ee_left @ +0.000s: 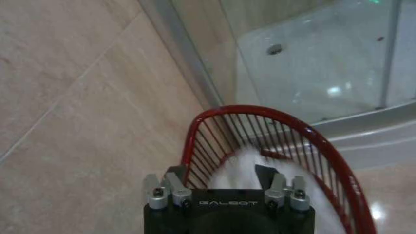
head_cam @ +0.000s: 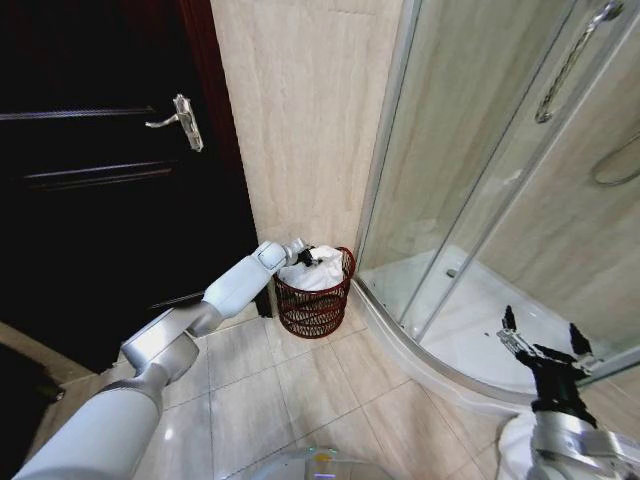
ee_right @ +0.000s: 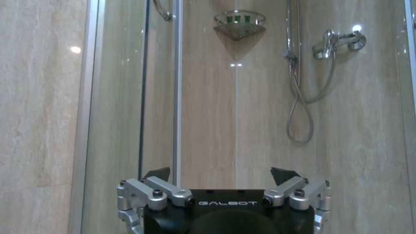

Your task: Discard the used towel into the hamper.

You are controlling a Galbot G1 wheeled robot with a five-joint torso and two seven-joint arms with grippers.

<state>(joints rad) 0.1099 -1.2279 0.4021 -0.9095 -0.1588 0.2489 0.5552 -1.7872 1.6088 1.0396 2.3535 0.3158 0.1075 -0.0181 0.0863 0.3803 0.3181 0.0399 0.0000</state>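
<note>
my left end effector [head_cam: 303, 254] hangs at the hamper's [head_cam: 318, 305] back-left rim, fingers spread wide with nothing between them; the white towel [head_cam: 318, 272] lies heaped just beyond and below the fingertips, already inside the red-brown basket and mounded up to its rim. in the left wrist view the towel [ee_left: 244, 168] sits straight ahead between my parted fingers [ee_left: 170, 178], the hamper's curved rim [ee_left: 260, 113] arching past it. the heap has no clear long axis that i can make out. the hamper stands on the tiled floor [head_cam: 300, 385] against the wall, beside the shower enclosure [head_cam: 480, 200]. my right end effector [head_cam: 545, 345] is held up well away, facing the shower glass, its fingers also wide and empty; the left is plainly the nearer arm. i judge the drop done.
</note>
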